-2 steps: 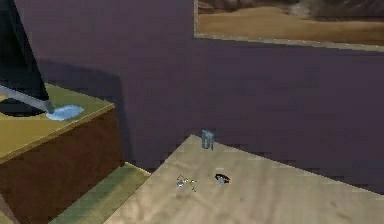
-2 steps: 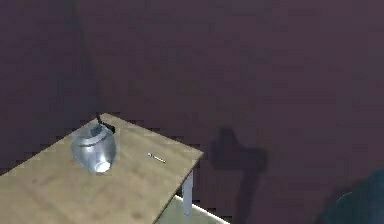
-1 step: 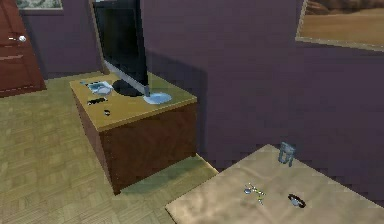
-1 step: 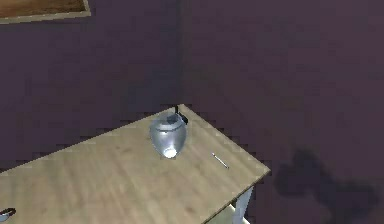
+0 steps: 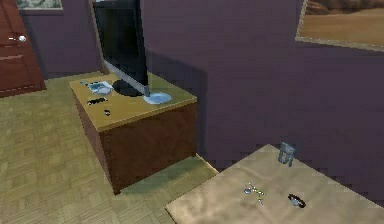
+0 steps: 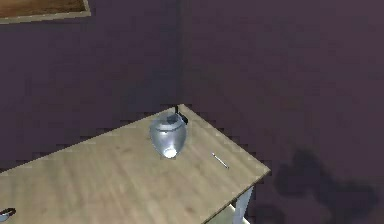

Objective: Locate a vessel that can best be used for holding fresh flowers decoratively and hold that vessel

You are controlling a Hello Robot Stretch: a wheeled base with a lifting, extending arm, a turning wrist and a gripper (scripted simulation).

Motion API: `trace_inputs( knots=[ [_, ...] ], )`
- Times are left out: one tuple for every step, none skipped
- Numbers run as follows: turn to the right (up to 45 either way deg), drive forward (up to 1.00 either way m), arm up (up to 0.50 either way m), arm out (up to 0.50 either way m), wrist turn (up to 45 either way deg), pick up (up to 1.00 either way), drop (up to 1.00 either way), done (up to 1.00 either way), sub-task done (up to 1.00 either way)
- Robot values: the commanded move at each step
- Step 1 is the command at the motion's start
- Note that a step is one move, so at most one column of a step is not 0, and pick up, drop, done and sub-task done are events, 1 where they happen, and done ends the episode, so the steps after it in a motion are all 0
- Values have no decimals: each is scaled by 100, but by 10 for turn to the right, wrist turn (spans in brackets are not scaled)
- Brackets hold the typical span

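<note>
A rounded silver-blue vase [image 6: 169, 138] with a dark neck stands upright on a light wooden table [image 6: 90, 180], near its far corner by the purple wall. In the forward view a small grey-blue glass-like vessel [image 5: 287, 152] stands near the far edge of a light wooden table [image 5: 230, 200] at the lower right.
A thin pale stick [image 6: 220, 158] lies right of the vase. A small pale object [image 5: 252, 189] and a dark one [image 5: 297, 200] lie on the forward view's table. A wooden cabinet [image 5: 150, 135] carries a flat television [image 5: 122, 45]. A red-brown door [image 5: 18, 50] stands far left.
</note>
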Motion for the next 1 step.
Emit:
trace_inputs(
  knots=[
    [0,0,30,0,0,0,0,0,0]
  ],
)
